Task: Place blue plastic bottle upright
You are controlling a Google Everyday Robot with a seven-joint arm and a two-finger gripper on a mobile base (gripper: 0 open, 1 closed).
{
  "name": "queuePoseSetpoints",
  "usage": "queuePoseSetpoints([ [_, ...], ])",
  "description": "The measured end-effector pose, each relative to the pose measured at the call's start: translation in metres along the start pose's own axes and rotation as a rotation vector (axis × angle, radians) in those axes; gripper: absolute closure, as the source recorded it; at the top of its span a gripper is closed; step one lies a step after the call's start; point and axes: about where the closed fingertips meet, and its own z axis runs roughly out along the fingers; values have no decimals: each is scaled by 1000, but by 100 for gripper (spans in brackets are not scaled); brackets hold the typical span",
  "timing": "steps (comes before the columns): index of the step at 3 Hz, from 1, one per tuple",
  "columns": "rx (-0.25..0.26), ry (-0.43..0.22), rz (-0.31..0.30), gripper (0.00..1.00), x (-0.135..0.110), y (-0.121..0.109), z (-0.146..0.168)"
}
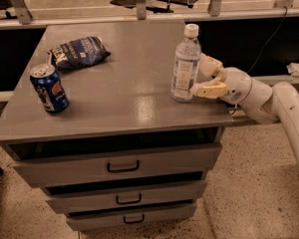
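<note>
- The blue plastic bottle [185,66] is seen standing upright on the desk [129,96], near its right edge and toward the back, with its white cap on top.
- The gripper [202,77] is found just to the right of the bottle, low over the desk, at the end of a white arm [284,108] that reaches in from the right.
- The jaws are spread apart and not clamped on anything. The tip of the nearer one lies against the bottle's lower right side, though contact cannot be told for certain.
- A dark blue soda can [50,88] is set upright near the left front of the desk, well apart from the bottle.
- A dark blue snack bag [78,52] is laid flat behind the can, at the back left.
- Three drawers [123,166] with dark handles are stacked beneath the desk top.
</note>
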Motion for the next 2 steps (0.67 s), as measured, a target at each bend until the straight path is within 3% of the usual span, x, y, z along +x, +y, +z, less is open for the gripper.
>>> queuePoseSetpoints([
  [1, 5, 15, -1, 0, -4, 1, -4],
  [2, 49, 109, -21, 0, -37, -3, -33],
])
